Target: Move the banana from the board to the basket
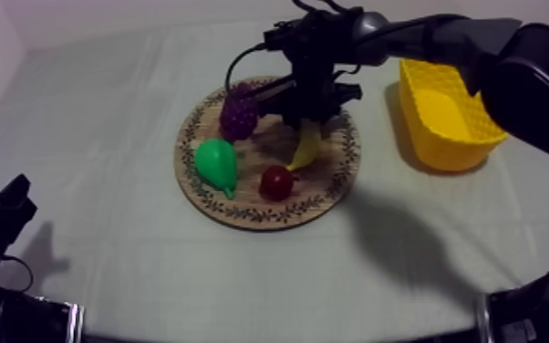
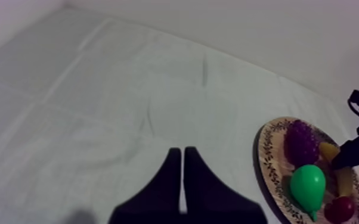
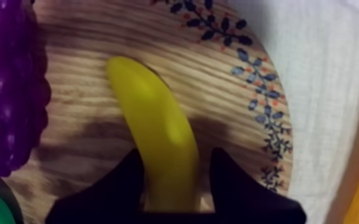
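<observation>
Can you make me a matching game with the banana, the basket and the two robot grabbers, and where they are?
A left gripper
B yellow plastic basket
C long yellow banana
D right gripper

1 lying on the round wooden board
2 open, astride the banana
3 shut, over bare grey-white cloth
4 on the cloth, beside that board

Pairs: A-3, B-4, C-1, D-2.

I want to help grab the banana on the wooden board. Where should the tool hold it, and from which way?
Probably from straight above, pinching across its narrow width near the middle. The banana lies flat on the wooden board with bare wood along both long sides, so the right tool fits.
</observation>
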### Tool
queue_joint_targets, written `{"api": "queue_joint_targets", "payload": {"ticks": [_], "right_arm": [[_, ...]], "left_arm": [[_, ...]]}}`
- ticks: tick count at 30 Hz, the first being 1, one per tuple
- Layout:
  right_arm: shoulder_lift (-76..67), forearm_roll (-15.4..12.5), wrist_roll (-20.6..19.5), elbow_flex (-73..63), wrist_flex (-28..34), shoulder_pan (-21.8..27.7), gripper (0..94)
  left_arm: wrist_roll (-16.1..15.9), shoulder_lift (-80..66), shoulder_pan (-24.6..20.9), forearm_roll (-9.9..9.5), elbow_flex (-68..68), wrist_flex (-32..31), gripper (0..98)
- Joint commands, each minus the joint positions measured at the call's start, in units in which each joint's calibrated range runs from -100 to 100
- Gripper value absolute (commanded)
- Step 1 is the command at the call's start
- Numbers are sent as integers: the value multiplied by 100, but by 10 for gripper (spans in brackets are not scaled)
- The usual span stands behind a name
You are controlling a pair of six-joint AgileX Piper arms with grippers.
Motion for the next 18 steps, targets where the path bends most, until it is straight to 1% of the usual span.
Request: {"api": "queue_joint_targets", "payload": {"ticks": [1,3,8,10,13,18], "right_arm": [[1,55,-33,24,28,-14,327],[-5,101,-71,48,45,-39,316],[-9,129,-74,133,-2,-77,196],[-9,140,-80,176,-26,-93,169],[-12,164,-106,232,-49,-113,149],[-61,141,-69,249,-20,-114,142]], "left_arm": [[1,-3,-1,-1,3,-2,1],[1,-3,-1,-1,3,-2,1],[1,-3,-1,-1,3,-2,1],[1,-3,-1,-1,3,-2,1],[1,-3,-1,-1,3,-2,1],[1,-3,-1,-1,3,-2,1]]}}
